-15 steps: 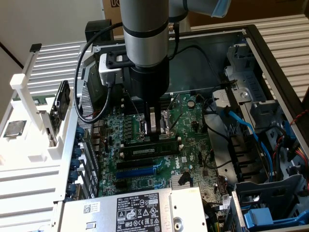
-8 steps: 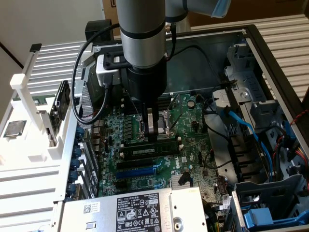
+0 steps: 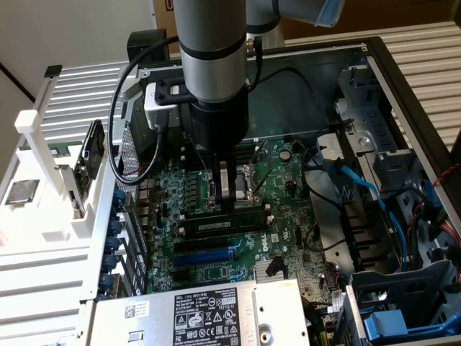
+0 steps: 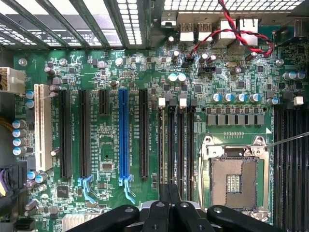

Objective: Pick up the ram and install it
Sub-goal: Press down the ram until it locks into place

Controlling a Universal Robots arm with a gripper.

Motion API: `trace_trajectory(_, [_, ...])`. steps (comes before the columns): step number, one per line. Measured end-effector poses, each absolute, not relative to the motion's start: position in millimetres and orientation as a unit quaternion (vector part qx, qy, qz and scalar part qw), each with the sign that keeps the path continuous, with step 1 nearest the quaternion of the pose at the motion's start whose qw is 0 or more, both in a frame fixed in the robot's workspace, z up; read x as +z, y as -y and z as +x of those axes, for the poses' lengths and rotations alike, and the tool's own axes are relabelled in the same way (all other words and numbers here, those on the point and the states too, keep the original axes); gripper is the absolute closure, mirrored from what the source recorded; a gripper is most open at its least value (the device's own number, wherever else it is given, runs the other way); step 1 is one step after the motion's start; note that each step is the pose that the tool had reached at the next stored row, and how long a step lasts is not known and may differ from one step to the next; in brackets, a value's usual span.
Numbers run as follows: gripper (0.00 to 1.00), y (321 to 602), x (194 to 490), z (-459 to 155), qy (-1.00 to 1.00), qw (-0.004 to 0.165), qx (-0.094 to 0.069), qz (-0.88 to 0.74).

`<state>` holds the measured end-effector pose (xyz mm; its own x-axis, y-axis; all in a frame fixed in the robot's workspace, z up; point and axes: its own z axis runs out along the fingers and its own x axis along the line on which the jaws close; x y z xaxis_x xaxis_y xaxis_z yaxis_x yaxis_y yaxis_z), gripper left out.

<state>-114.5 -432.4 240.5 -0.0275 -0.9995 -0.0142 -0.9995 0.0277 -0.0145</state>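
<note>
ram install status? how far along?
Done: the ram stands in a memory slot on the motherboard. In hand: the gripper, jaws shut, is on the ram's top edge or just above it. Left: full seating; I cannot tell whether the slot's end clips have latched.

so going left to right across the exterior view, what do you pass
processor chip on the white rack → spare card standing in the rack → gripper over the ram → blue cable → red wires

Gripper (image 3: 227, 196) closed, pointing down
</note>
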Motion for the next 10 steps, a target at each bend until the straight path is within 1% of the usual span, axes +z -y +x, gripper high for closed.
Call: trace_trajectory(10, [0.89, 434.4, 239.2, -112.4, -0.717, 0.010, 0.000, -0.697])
